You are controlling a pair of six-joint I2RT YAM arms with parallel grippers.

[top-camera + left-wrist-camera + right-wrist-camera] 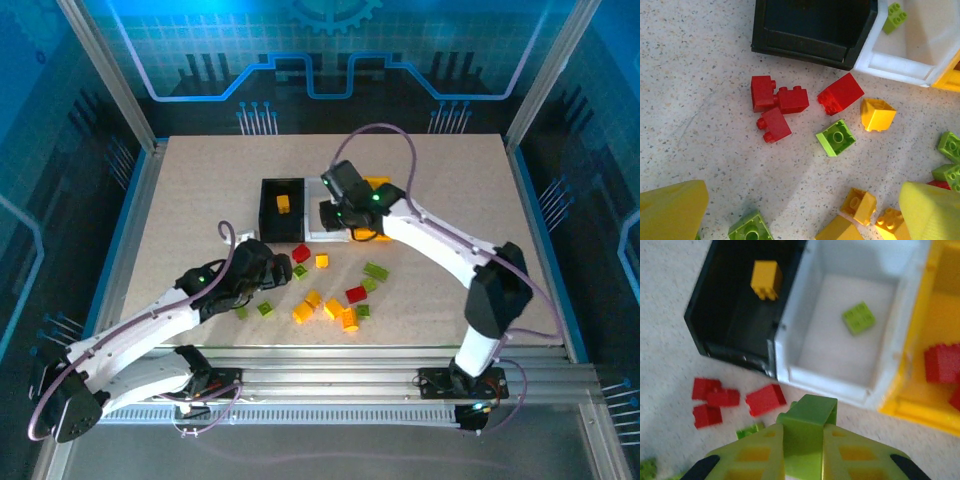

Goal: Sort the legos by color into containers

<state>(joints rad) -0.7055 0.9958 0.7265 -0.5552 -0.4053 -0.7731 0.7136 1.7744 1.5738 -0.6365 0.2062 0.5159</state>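
Table [200, 200] from above w/ two white arms. Left gripper [282, 265] low beside scattered red, yellow & green bricks [333, 308] — right gripper [340, 218] at the bins [266, 212], black one holding a yellow brick [283, 203].

Black bin [730, 347], white bin [825, 382], yellow bin [920, 412] in joined row, holding yellow brick [765, 279], green brick [859, 317], red bricks [941, 362]. Loose mixed legos [790, 100] in front; held green lego [807, 427] near white rim.

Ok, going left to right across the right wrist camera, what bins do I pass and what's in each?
black bin holding a yellow brick → white bin holding a green brick → yellow bin holding red bricks
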